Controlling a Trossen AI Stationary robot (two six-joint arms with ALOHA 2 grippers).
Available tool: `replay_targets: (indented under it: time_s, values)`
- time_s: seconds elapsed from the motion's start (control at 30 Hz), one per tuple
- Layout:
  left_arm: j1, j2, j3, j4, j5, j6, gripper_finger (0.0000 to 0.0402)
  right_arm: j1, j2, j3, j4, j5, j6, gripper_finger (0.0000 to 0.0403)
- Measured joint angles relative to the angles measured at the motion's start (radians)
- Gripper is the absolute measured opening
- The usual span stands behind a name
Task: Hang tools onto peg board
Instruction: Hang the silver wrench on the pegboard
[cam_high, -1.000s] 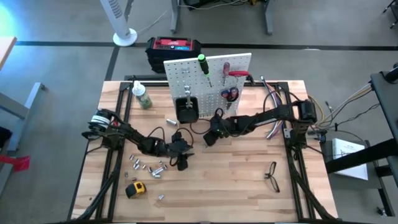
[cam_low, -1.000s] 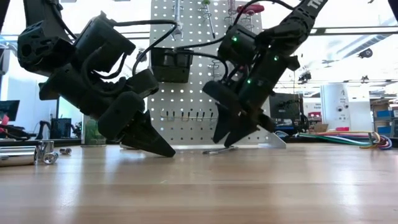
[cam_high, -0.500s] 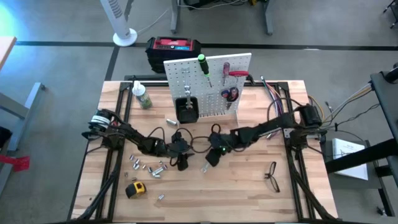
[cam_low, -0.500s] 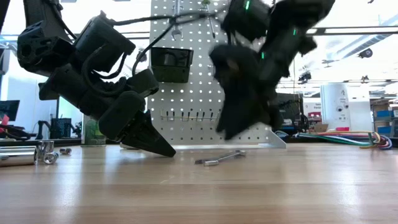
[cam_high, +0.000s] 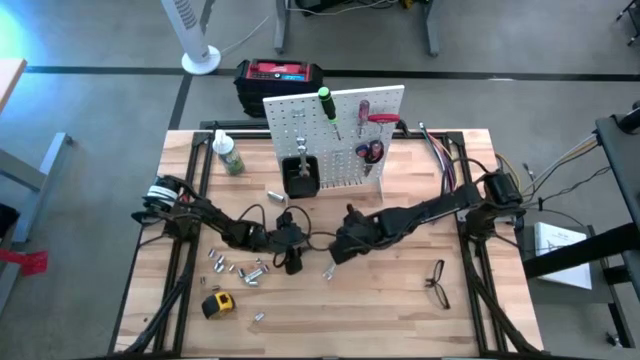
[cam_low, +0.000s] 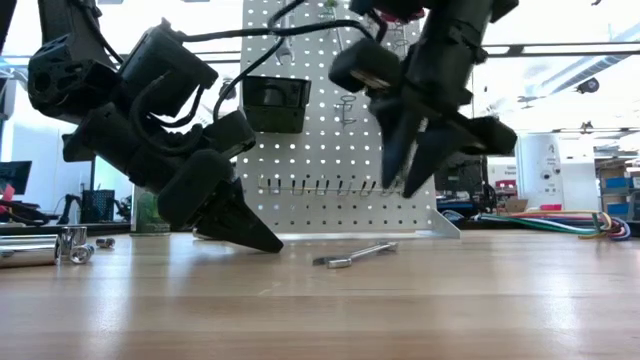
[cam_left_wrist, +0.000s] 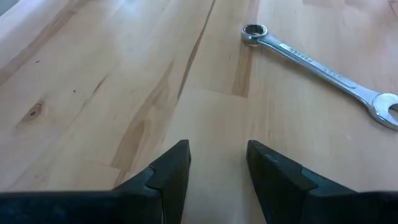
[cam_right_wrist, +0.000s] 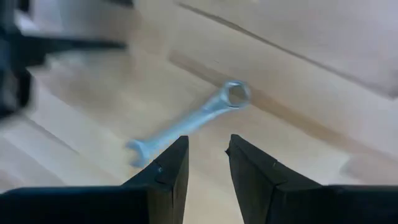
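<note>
On the wooden table (cam_high: 400, 300), in front of the peg board (cam_high: 335, 135), a silver wrench (cam_high: 328, 270) lies flat with nothing holding it. The right gripper (cam_high: 338, 250) hangs just above it, with its two fingers a little apart and nothing between them. It looks like it is lining up to pick the wrench up, so the wrench can go on the board. The left gripper (cam_high: 292, 262) rests low by the table, just beside the wrench, also partly open and empty; it seems to be waiting. Some tools already hang on the board: a green screwdriver (cam_high: 327, 103), a red screwdriver (cam_high: 363, 110) and red pliers (cam_high: 380, 119). The tape measure (cam_high: 217, 302) and the glasses (cam_high: 436, 280) lie nearer the front edge, well apart from each other. From above, the wrench is only a tiny bright mark. The low view shows it lying flat on the wood, with the right gripper up in the air over it. The right wrist view shows the whole wrench just past the finger tips, ring end and open end both clear. The left wrist view shows the same wrench from the other side.
</note>
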Motion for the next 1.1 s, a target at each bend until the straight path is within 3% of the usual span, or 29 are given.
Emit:
replay_targets:
  time_s: [0.27, 0.5, 0.67, 0.87, 1.1]
  values:
    - [0.000, 0.000, 0.000, 0.004, -0.018, 0.030, 0.0155, -0.028, 0.038, 0.013, 0.023, -0.057, 0.270, 0.0131]
    - [0.000, 0.000, -0.011, 0.010, -0.020, 0.035, 0.0155, -0.048, 0.132, 0.020, 0.099, -0.123, 0.288, 0.0135]
    - [0.000, 0.000, -0.022, 0.023, -0.021, 0.037, 0.0155, -0.086, 0.197, 0.042, 0.090, -0.185, 0.258, 0.0119]
    - [0.000, 0.000, -0.034, 0.037, -0.023, 0.037, 0.0155, -0.150, 0.247, 0.094, 0.026, -0.233, 0.100, 0.0098]
    - [0.000, 0.000, -0.045, 0.061, -0.024, 0.036, 0.0155, -0.181, 0.288, 0.136, -0.092, -0.233, -0.056, 0.0038]
